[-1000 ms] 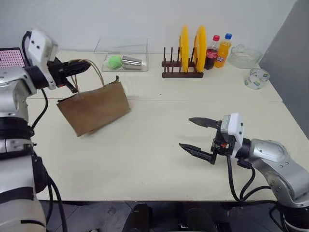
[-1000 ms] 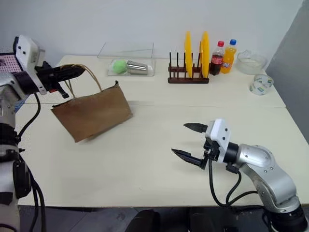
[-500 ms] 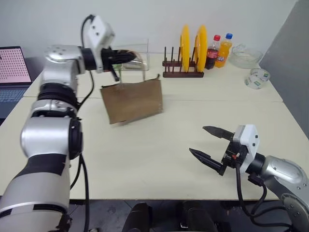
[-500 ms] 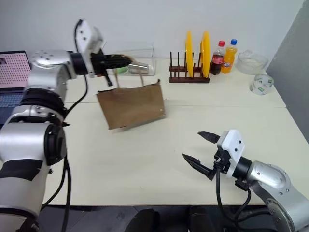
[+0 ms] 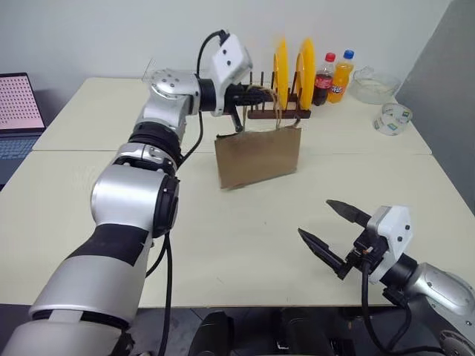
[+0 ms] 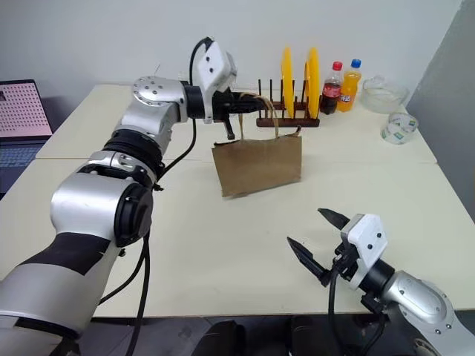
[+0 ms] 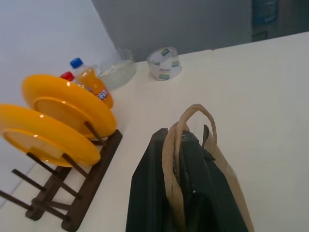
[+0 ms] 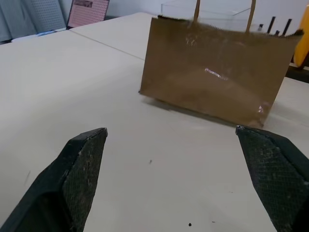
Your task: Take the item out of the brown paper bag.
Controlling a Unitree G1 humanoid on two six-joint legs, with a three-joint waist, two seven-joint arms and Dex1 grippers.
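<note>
As it hovers nearest, right tool (image 5: 332, 228) spread, empty | paper bag (image 5: 258, 155) mid-counter (image 5: 223, 245), upright, long side across, mouth up, corner touching | left tool (image 5: 261, 94) pinching bag handles (image 5: 280, 115) | item unseen

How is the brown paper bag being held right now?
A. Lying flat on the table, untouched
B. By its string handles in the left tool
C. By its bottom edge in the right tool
B: the left tool is shut on the string handles, and the brown paper bag hangs below it; the right tool is open, apart from it.
</note>
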